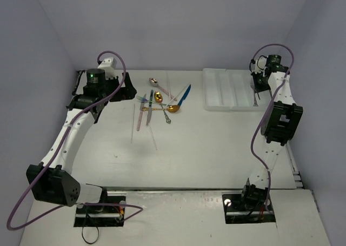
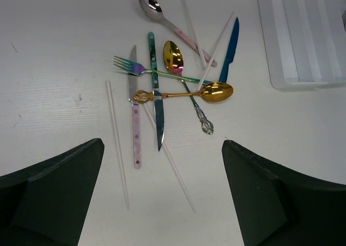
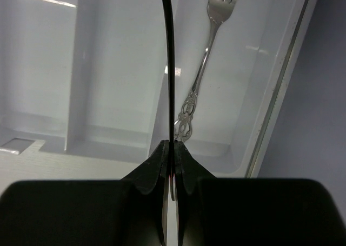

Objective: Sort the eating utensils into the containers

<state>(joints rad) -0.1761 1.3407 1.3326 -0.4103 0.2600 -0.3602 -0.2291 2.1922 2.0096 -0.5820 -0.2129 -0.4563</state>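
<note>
Two robot arms over a white desk (image 1: 205, 154): cutlery heaped mid-desk, tray far right.
Left jaws spread wide, with open desk short of the crossed utensils (image 2: 167, 89). Right jaws pressed together over the white tray (image 1: 230, 107). A silver fork (image 3: 208, 46) lies in its outermost compartment, tines cut off.

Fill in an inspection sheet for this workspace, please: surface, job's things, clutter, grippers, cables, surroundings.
Surface: white table.
Job's things: coloured utensils and pale sticks piled left of centre; white tray far right; silver fork in its rightmost compartment.
Clutter: nothing seen.
Grippers: left gripper open beside the pile; right gripper shut on a thin dark strip over the tray.
Cables: purple cable along each arm.
Surroundings: pale walls on three sides.
</note>
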